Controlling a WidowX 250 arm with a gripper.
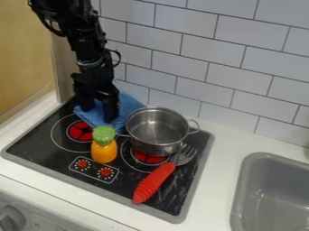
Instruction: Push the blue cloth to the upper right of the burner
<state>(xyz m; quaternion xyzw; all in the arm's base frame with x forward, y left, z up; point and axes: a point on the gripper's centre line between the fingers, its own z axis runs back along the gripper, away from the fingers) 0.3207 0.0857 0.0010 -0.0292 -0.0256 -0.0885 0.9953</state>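
At the upper left of the stove, the black gripper (99,113) hangs down over the blue cloth (128,104), its fingers spread apart with blue fabric showing between them. The cloth lies crumpled along the stove's back edge, behind the left burner (81,131) and to the left of the metal pot. Part of the fabric is hidden behind the gripper. Whether the fingertips press on the cloth, I cannot tell.
A metal pot (158,131) stands over the right burner (148,156). In front of the cloth is an orange bottle with a green top (104,145). A red-handled fork (154,182) lies right of it. The tiled wall (199,54) rises behind; a grey sink (274,194) is at right.
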